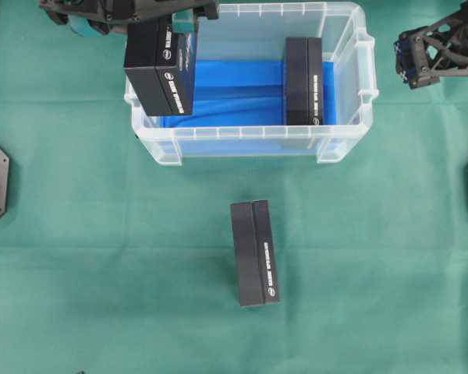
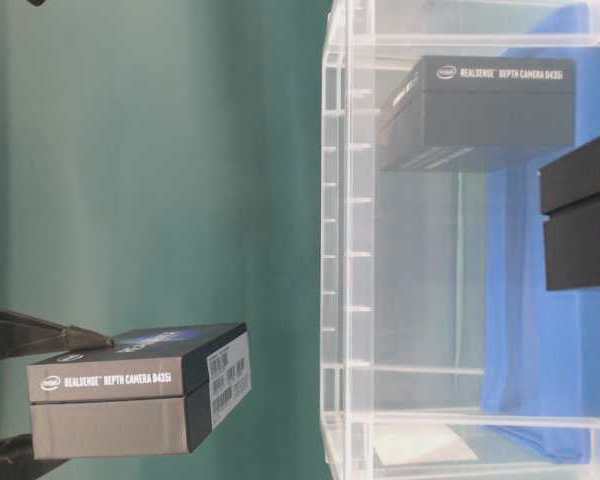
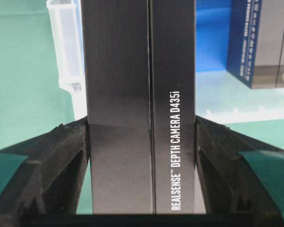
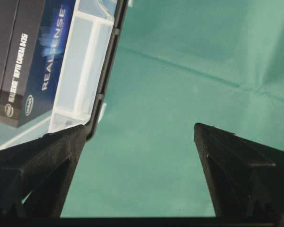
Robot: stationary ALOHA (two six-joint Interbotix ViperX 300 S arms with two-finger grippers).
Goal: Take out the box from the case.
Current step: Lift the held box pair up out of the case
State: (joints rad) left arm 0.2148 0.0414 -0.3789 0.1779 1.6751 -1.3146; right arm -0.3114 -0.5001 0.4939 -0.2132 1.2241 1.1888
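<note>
Box [image 1: 159,68], black with white lettering, sits at the upper left of the overhead view, raised over the left end of the case [image 1: 249,142] and overlapping its left wall. The left gripper [image 3: 141,142] is closed on it: in the left wrist view both fingers [image 3: 57,156] press flat against the box's two long sides, with the printed side facing the camera. Whether the box's lower end is fully above the rim is hard to judge from these views; it seems lifted off the blue liner [image 1: 234,93].

The case is a clear tub in the upper middle of the overhead frame, resting on the green cloth [image 1: 101,257]. A second box [image 1: 303,80] stands on the liner at the right end of the case, near the right wall. In the left wrist view it shows at the upper right, behind the held one.

A third box [image 1: 255,252] lies on the cloth below the case, in the middle of the frame, well apart from it.

The right gripper [image 4: 139,142] hangs at the upper right of the overhead view, just outside the case's right end. Its jaws stand wide apart with nothing between them but cloth; the left fingertip in the wrist view sits close beside the case's rim.
</note>
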